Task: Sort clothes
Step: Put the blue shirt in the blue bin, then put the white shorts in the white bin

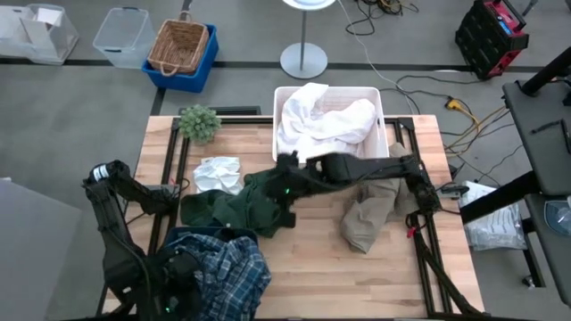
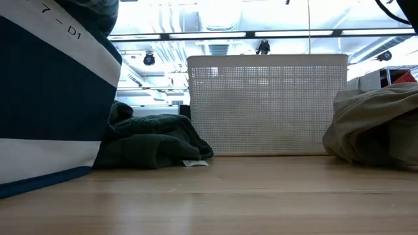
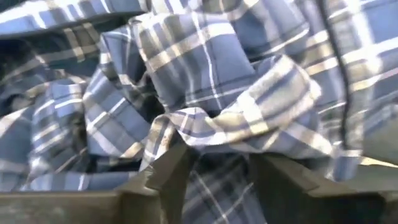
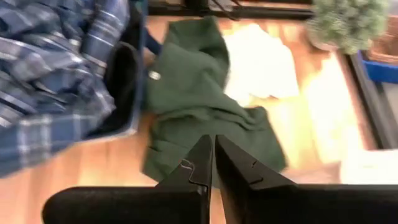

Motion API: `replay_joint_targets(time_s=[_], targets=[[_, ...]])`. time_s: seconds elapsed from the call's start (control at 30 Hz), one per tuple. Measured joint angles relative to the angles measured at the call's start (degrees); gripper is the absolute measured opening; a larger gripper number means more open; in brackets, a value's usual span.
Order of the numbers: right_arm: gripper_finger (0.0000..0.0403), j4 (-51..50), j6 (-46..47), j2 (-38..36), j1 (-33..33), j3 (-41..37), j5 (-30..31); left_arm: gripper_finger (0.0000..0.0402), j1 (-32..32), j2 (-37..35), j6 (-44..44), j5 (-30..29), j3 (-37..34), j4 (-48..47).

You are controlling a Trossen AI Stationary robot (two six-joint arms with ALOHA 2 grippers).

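From above, the bench (image 1: 357,285) carries a white bin (image 1: 382,125) at its far edge, filled with white cloth (image 1: 321,120). A small plant (image 1: 199,122) stands at the far left corner. A white garment (image 1: 217,173) lies near the plant, and just beside it a green garment (image 1: 241,203) spreads over the middle of the bench. A tan garment (image 1: 368,214) lies crumpled on the right side. At the near left corner a plaid shirt (image 1: 223,272) is heaped in a dark bag (image 1: 201,235). The left arm reaches down at that corner over the shirt; its end effector is visible from this height. The right arm stretches across from the right, its end effector (image 1: 285,163) above the far edge of the green garment.

At bench level, the bin (image 2: 268,104) stands in the middle, the green garment (image 2: 153,140) is piled to its left, and the tan garment (image 2: 375,127) sits at the right edge. A navy and white bag wall (image 2: 49,98) fills the left.

The left wrist camera shows the left end effector (image 3: 214,171) with its fingers spread apart, hanging just over the plaid shirt (image 3: 205,81) and gripping nothing.

The right wrist camera shows the right end effector (image 4: 212,158) clenched tight, fingers pressed together and empty, above the green garment (image 4: 199,99). Beyond it lie the white garment (image 4: 261,62), the plant (image 4: 348,22) and the plaid shirt (image 4: 56,68) in the bag (image 4: 124,87).
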Motion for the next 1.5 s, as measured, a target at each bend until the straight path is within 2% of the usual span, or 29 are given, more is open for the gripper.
replay_joint_targets(time_s=[0.2,0.33,0.47,0.57,0.7,0.93,1.17,1.27,1.5], targets=[[0.0012,-7.5,-3.4,-3.8,-3.9,0.0,0.0,0.0177,1.0,-0.1,-2.5,-0.4,7.4,-4.6],[0.0012,-14.5,-4.1,-6.8,-6.6,-0.1,0.0,0.0178,3.7,-0.2,-2.8,-4.0,11.2,-8.3],[0.0013,-22.3,-3.4,-9.1,-8.9,-0.5,0.1,0.0178,8.0,-0.2,2.7,-8.3,13.6,-9.8],[0.0013,-26.2,-0.8,-11.3,-9.9,-1.9,0.1,0.0178,12.6,-0.2,9.3,-9.1,14.5,-10.2],[0.0013,-25.9,3.4,-17.7,-10.0,-8.2,0.0,0.0178,19.3,-0.2,18.8,-10.2,15.1,-10.4],[0.0013,-24.0,16.0,-32.1,-10.0,-23.3,0.4,0.0178,27.1,-0.2,32.1,-18.4,16.6,-10.5],[0.0013,-15.7,22.3,-44.0,-10.0,-39.6,0.5,0.0178,33.9,-0.3,44.0,-23.1,18.7,-11.8],[0.0013,-10.1,23.2,-46.4,-10.0,-44.2,0.5,0.0178,37.0,-0.6,47.2,-21.5,19.2,-14.8],[0.0013,0.9,23.7,-45.4,-10.5,-46.9,0.7,0.0171,47.4,-5.9,59.6,-9.9,15.6,-14.6]])
